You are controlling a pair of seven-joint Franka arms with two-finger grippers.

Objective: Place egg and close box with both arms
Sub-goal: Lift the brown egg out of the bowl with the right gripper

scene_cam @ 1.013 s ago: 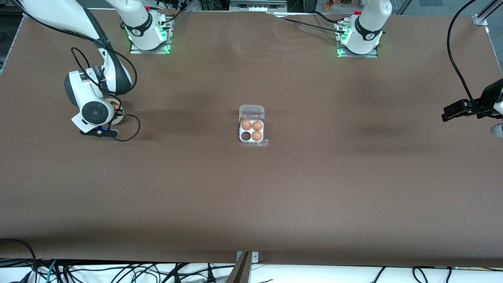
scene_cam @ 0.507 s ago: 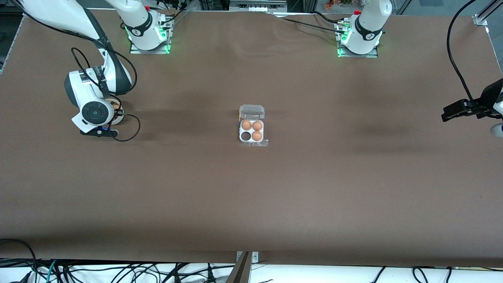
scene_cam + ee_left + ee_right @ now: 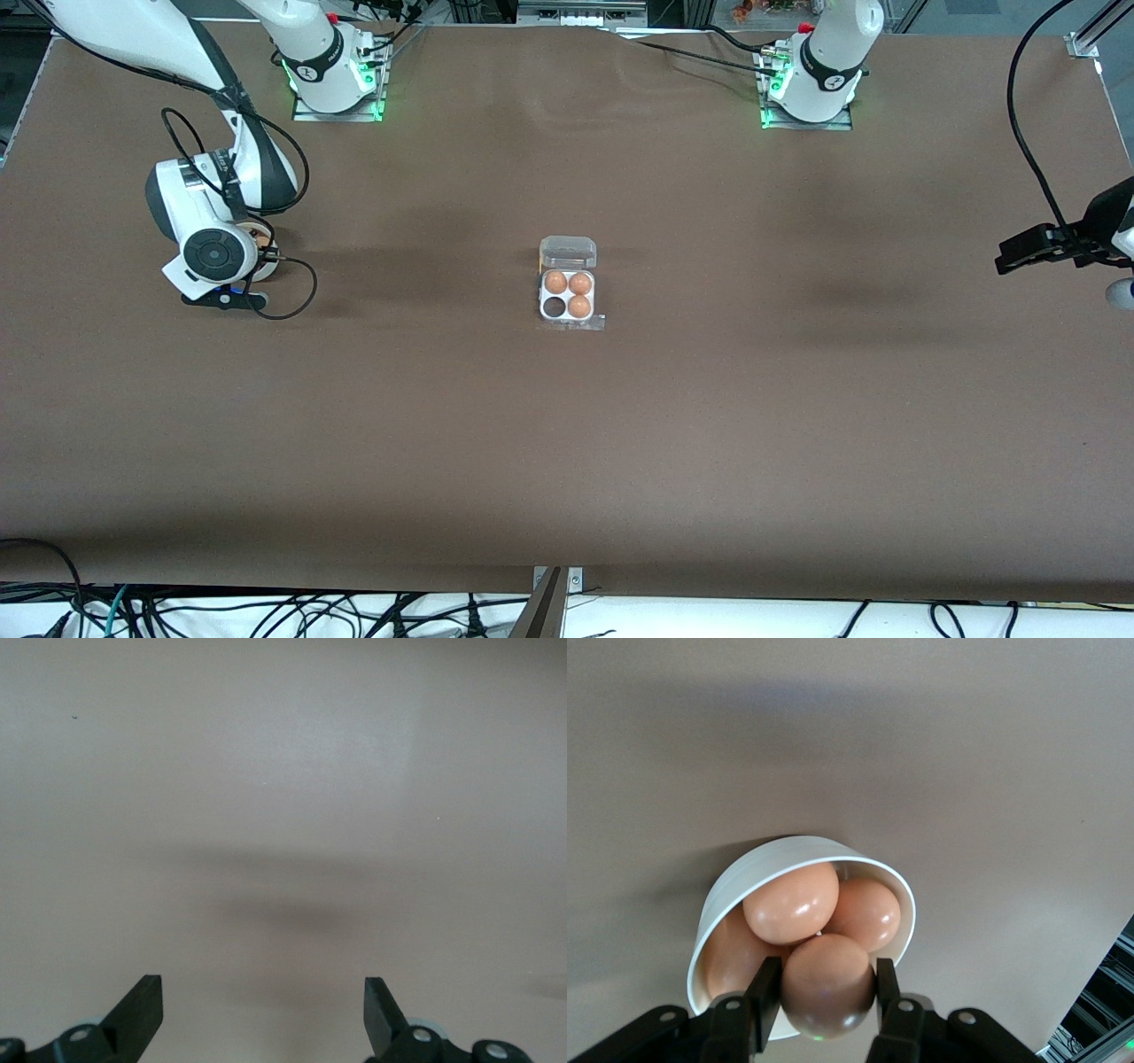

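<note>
The box (image 3: pixel 568 306) sits mid-table, its white tray holding three brown eggs with one cell (image 3: pixel 555 307) empty. Its clear lid (image 3: pixel 568 252) stands open on the side toward the arms' bases. My right gripper (image 3: pixel 827 988) is shut on a brown egg (image 3: pixel 828 979) at the mouth of a round white bowl (image 3: pixel 722 890), against several other eggs. In the front view the right wrist (image 3: pixel 208 252) hides that gripper and most of the bowl (image 3: pixel 266 239). My left gripper (image 3: pixel 1005 257) waits open and empty over bare table at the left arm's end, fingers wide apart in its wrist view (image 3: pixel 263 1010).
The brown table (image 3: pixel 567 443) spreads wide around the box. Black cables loop beside the right wrist (image 3: pixel 297 292) and hang at the left arm's end (image 3: pixel 1028 133). More cables lie along the table's edge nearest the front camera.
</note>
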